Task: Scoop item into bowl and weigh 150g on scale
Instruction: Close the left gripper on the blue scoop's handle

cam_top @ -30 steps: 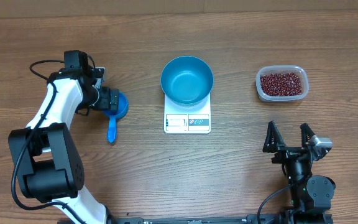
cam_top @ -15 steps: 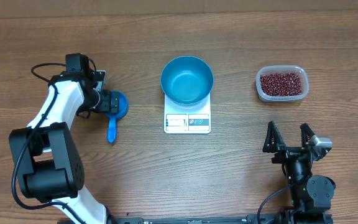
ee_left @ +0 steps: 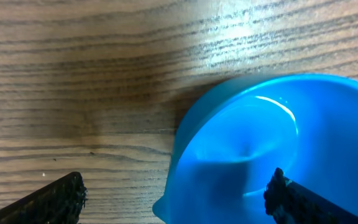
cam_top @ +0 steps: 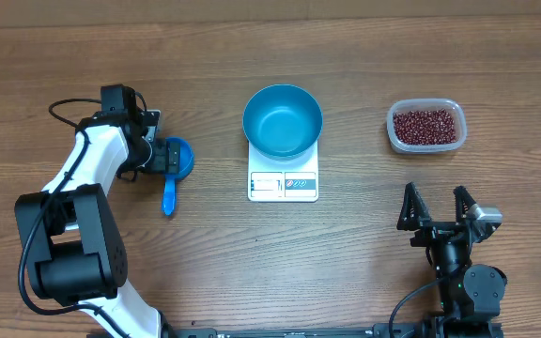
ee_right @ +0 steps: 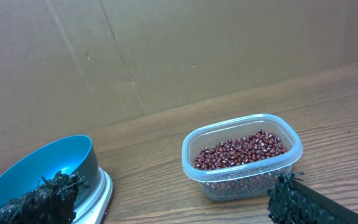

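At table's far right, beans (cam_top: 425, 126) heaped in clear tub (cam_top: 390, 131). Well left of them, blue bowl (cam_top: 283, 120) atop scale (cam_top: 283, 185). Left gripper (cam_top: 164, 155) spread wide around blue scoop (cam_top: 168, 195), not closed on it; right gripper (cam_top: 437, 208) wide apart, holding nothing.

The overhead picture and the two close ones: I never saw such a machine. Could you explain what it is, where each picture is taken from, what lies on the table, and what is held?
These are two robot arms at a wooden table, each ending in a two-finger gripper. One picture looks down from above; the other two come from cameras on the wrists. On the table: a blue bowl standing on a white scale, a clear tub of red-brown beans, and a small blue scoop. The left gripper is open at the scoop's cup, not closed on it. The right gripper is open and holds nothing.
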